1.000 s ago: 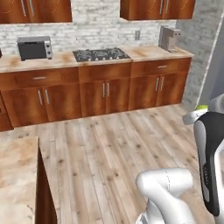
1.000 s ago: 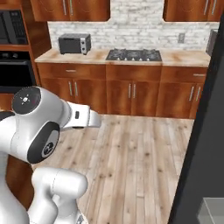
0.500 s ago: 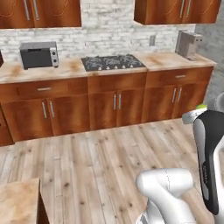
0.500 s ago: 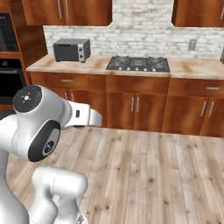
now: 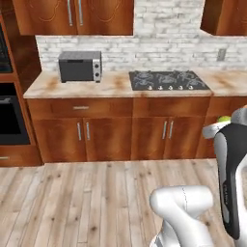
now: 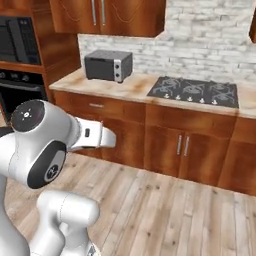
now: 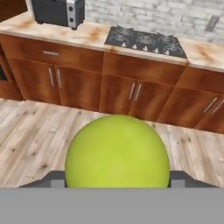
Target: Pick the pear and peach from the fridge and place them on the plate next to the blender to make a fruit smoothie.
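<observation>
- Wooden floor (image 5: 87, 198) takes up the foreground, bare planks running toward the cabinets (image 5: 120, 132); the base looks to be in transit across the kitchen, so I judge the step in hand to be carrying the first fruit toward the plate.
- Brown cabinets carry a pale stone counter (image 5: 113, 84) along the brick wall; neither plate nor blender can be seen on this stretch, so the base most likely has further to turn or drive.
- Black oven (image 5: 9, 116) stands at the left end; it is not the fridge and offers no drop point.
- On the counter sit a cooktop (image 5: 166, 79) and, to its left, a grey toaster oven (image 5: 79, 66), well apart from each other.
- White arm (image 6: 45, 150) is folded close over the base, which suits travel; keeping it tucked until the plate is in sight should spare the fruit any swinging.
- Yellow-green pear (image 7: 117, 153) sits in the gripper (image 7: 117, 177), held between the fingers, which flank it at each side; a sliver of it also peeks out beside the hand in the left base view.
- To do this well: hold the grip steady, keep the hand level, and lower onto the plate before letting go, since a round fruit would roll off.
</observation>
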